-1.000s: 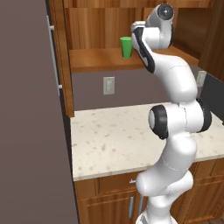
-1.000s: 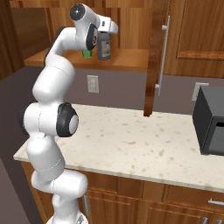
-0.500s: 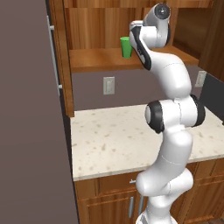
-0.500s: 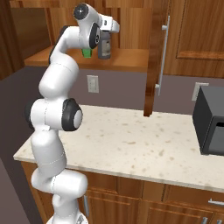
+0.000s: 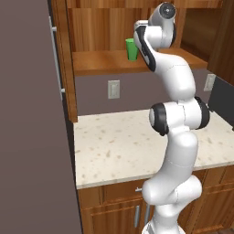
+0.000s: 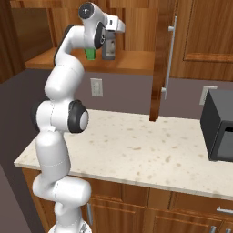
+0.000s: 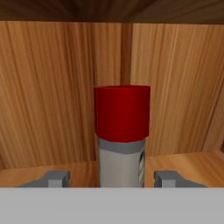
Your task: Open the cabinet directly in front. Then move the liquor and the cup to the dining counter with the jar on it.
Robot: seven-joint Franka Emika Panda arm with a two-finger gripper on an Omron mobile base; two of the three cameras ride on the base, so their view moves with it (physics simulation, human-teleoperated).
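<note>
Since a second ago our arm has pushed a little deeper into the open cabinet (image 6: 164,59), and the pincer (image 7: 111,178) now straddles the liquor (image 7: 121,135) on the shelf (image 5: 105,61), its tips apart on either side of the neck and not yet touching glass. We judge the hold risky: it sits high under the red cap, so an off-centre squeeze could tip the bottle. Just to its left stands the cup (image 5: 132,49), which a careless pull-out might knock off the shelf.
</note>
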